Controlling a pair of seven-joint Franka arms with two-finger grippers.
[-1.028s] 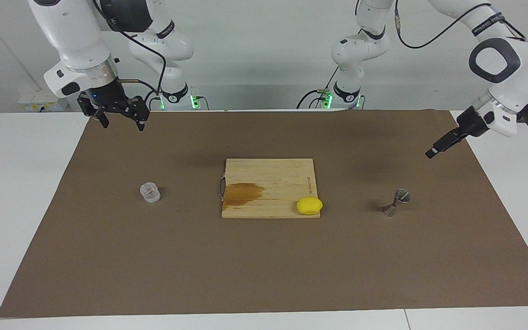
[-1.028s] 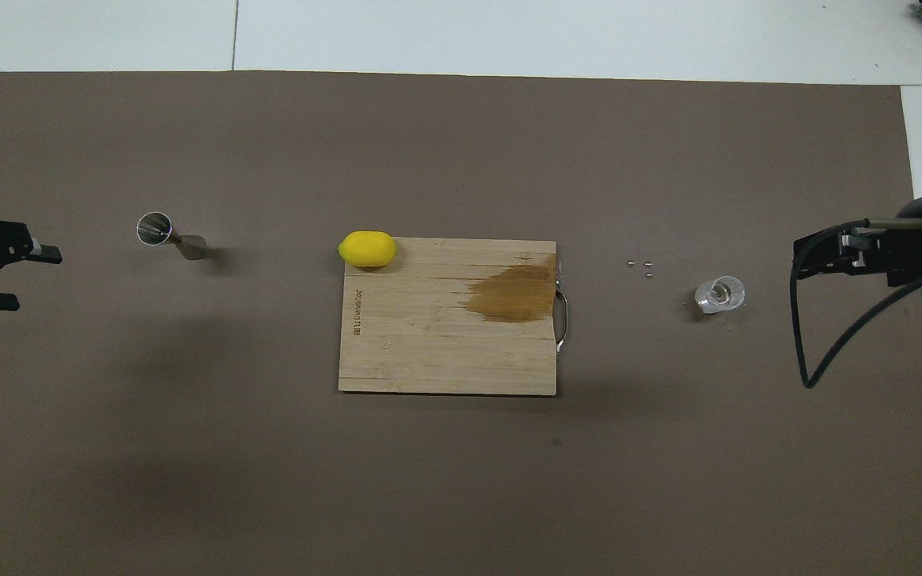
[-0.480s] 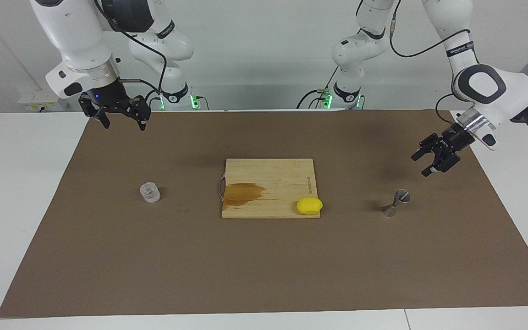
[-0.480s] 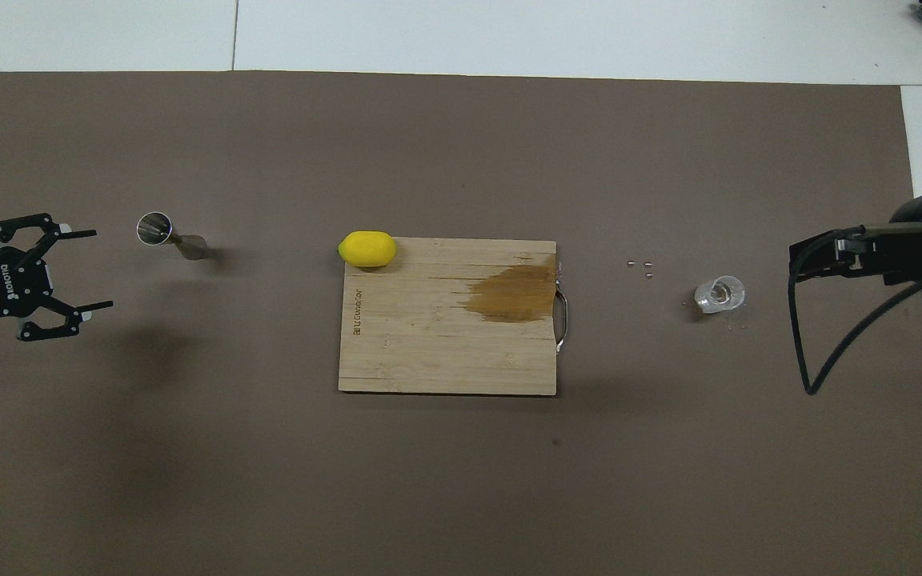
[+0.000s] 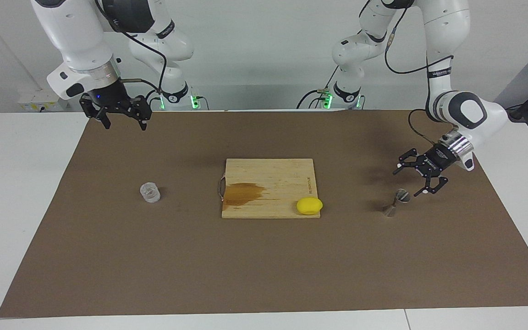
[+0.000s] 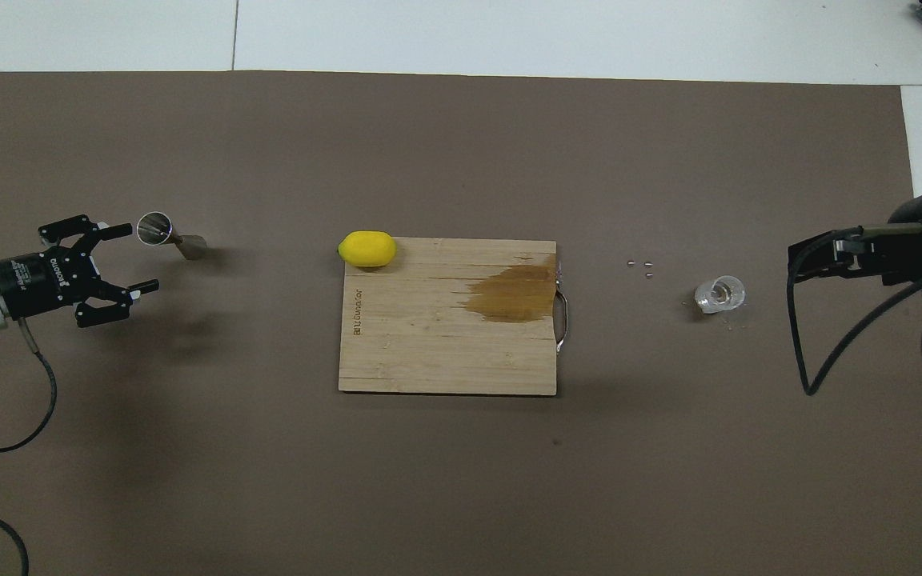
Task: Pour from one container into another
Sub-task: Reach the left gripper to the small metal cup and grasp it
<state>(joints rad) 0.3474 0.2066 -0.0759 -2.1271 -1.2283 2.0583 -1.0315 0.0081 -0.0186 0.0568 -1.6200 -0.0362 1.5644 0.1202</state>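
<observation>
The clear glass tumbler [image 5: 150,192] stands on the brown mat toward the right arm's end; it also shows in the overhead view [image 6: 720,294]. The steel hourglass jigger [image 5: 396,203] stands upright toward the left arm's end, and shows from above too [image 6: 169,234]. My left gripper [image 5: 409,183] is open, low over the mat beside the jigger, fingers pointing toward it without touching; in the overhead view [image 6: 139,258] one fingertip lies close to the jigger's rim. My right gripper [image 5: 124,124] [image 6: 809,260] is open and empty, raised over the mat's edge, apart from the tumbler.
A wooden cutting board [image 5: 273,176] with a dark wet stain lies mid-table [image 6: 429,352]. A yellow lemon [image 5: 309,206] sits at its corner nearest the jigger [image 6: 367,249]. A few tiny beads [image 6: 641,266] lie on the mat [image 5: 264,266] near the tumbler.
My left gripper has come down and in from the table's end toward the jigger, turning so its open fingers face it. The right arm has hardly moved. Tumbler and jigger are unmoved.
</observation>
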